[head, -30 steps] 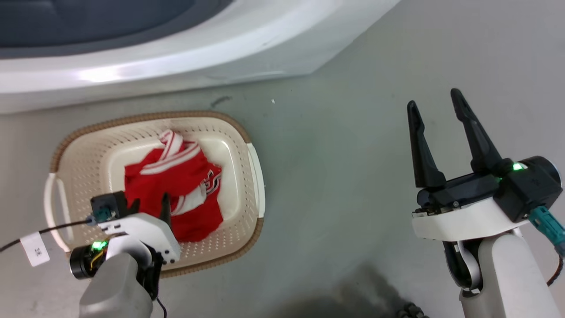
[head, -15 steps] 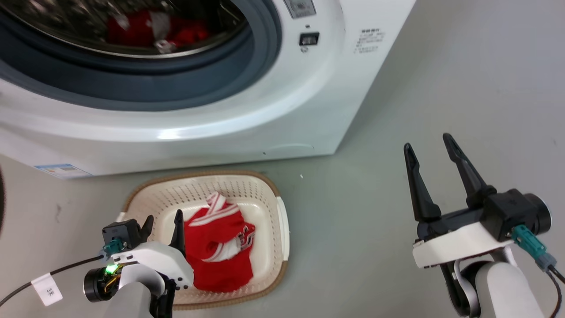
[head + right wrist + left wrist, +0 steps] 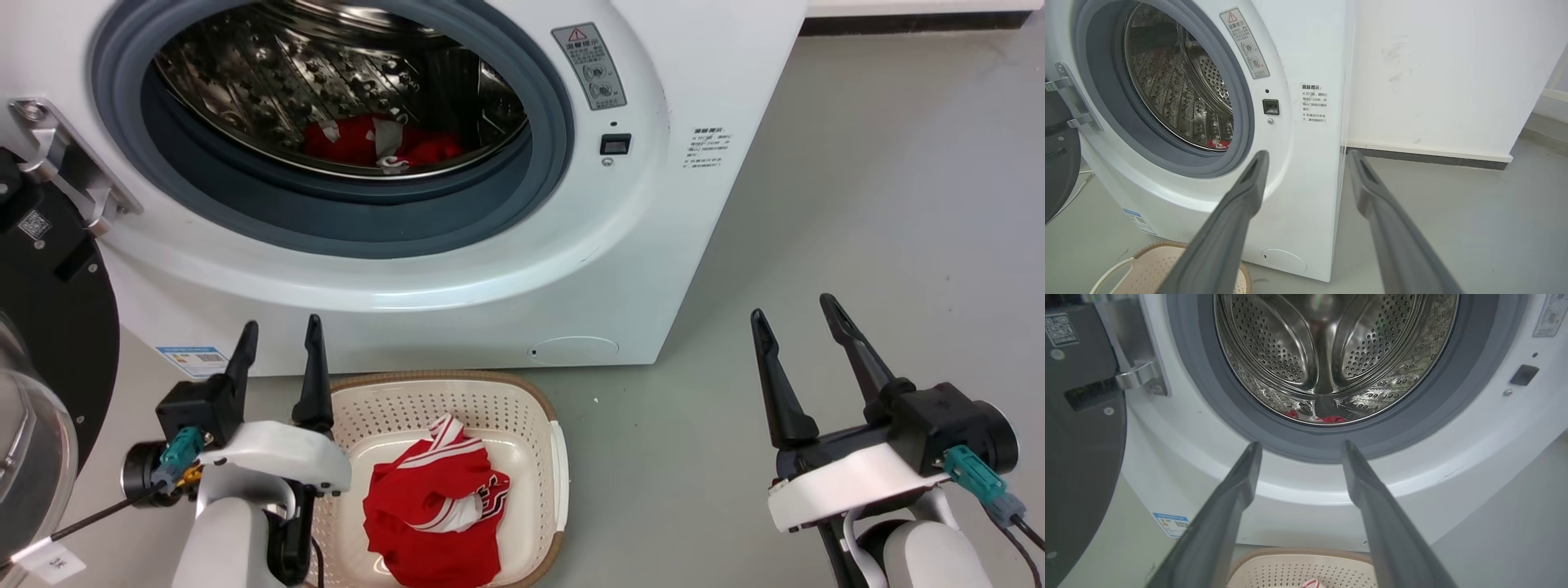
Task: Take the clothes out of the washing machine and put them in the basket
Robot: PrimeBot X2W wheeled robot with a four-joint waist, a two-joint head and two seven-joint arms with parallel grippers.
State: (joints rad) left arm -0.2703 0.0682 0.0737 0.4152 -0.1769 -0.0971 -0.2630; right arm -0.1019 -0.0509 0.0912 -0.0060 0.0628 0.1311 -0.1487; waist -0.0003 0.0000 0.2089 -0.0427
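The white washing machine (image 3: 637, 212) stands with its round porthole open. More red clothes (image 3: 371, 143) lie at the bottom of its steel drum (image 3: 1327, 347), and a sliver of them (image 3: 1333, 418) peeks over the grey rim. On the floor in front sits the cream basket (image 3: 457, 392) with a red jersey (image 3: 437, 514) crumpled inside. My left gripper (image 3: 280, 336) is open and empty, raised at the basket's left side, fingers aimed at the machine (image 3: 1298, 486). My right gripper (image 3: 790, 309) hangs open and empty over bare floor to the right. In the right wrist view its gripper (image 3: 1308, 157) faces the washer's right front corner.
The black-framed glass door (image 3: 41, 327) hangs open at the far left, beside my left arm. Grey floor (image 3: 898, 204) stretches to the right of the washer. A white wall with a dark skirting (image 3: 1429, 157) rises behind it.
The head camera has tilted up, so most of the drum opening now shows and the basket sits lower in view. My left gripper has lifted off the jersey and out of the basket, open.
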